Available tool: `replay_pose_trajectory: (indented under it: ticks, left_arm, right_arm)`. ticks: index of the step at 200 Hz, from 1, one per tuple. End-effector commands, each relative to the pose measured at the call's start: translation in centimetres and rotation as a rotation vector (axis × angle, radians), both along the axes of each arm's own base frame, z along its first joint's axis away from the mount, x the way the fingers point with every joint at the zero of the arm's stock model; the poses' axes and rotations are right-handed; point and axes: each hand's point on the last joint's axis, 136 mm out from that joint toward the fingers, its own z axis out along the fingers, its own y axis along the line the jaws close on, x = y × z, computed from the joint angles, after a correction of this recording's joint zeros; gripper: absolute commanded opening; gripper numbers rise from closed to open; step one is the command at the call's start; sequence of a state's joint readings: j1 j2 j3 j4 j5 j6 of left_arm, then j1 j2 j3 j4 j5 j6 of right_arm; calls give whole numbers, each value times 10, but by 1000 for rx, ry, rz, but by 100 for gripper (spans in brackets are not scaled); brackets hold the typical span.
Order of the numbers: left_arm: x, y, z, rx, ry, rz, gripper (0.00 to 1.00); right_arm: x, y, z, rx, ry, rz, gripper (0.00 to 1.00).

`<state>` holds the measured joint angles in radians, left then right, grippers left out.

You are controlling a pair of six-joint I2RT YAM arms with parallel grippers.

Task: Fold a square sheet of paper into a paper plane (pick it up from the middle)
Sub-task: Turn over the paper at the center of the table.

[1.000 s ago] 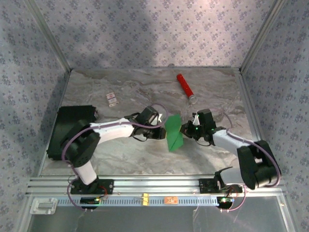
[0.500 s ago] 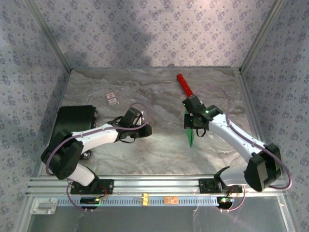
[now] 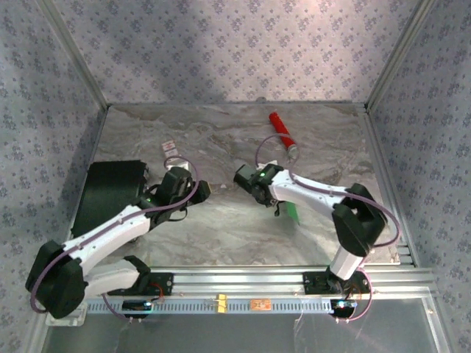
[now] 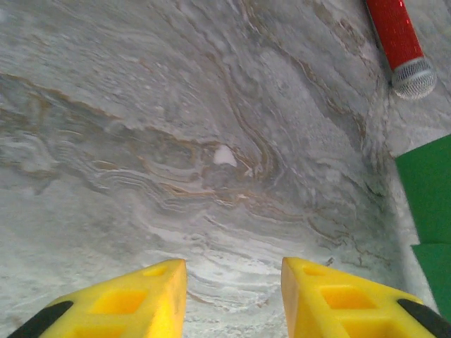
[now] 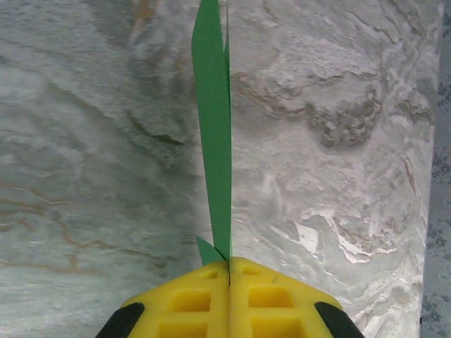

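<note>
While the left gripper (image 4: 231, 274) hangs over the marble bench (image 3: 221, 235) with its yellow jaws parted and empty, the square sheet of paper (image 4: 426, 204) sits off to its right, just right of the bench's centre. The right gripper (image 5: 229, 271), plainly the nearer arm, has it pinched between closed jaws. Folded into a narrow, bright green blade, the sheet runs lengthwise straight out from those jaws, seen edge-on. A red cylinder (image 3: 280, 129) lies near the far edge.
</note>
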<state>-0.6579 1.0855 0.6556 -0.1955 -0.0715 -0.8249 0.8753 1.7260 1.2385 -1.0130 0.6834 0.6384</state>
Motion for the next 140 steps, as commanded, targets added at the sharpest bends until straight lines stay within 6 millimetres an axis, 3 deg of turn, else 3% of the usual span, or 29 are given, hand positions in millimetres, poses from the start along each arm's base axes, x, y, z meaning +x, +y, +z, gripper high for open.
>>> replay_pose_trajectory:
  ticks: [1, 21, 52, 67, 84, 89, 106, 140]
  left_arm:
    - [-3, 23, -1, 45, -4, 73, 40]
    - [-5, 26, 1, 36, -11, 83, 40]
    - [-6, 24, 1, 29, -4, 75, 40]
    - [-6, 23, 2, 24, -4, 70, 40]
    - [-5, 19, 3, 24, -2, 41, 40]
    - [-5, 16, 3, 24, 2, 29, 40]
    - [-4, 6, 1, 14, 23, -19, 40]
    - [-1, -26, -11, -37, 95, -137, 39]
  right_arm:
    - [1, 28, -7, 16, -14, 11, 6]
    - [-1, 59, -23, 82, 31, 42, 8]
    - [-3, 104, -37, 319, 109, 72, 15]
    - [-4, 123, -32, 482, 134, 98, 22]
    - [-2, 127, -14, 668, 109, 95, 36]
    - [-6, 120, -19, 698, 121, 85, 37]
    - [-6, 103, -9, 860, 99, 53, 40]
    - [-12, 60, -13, 1148, 116, -37, 29]
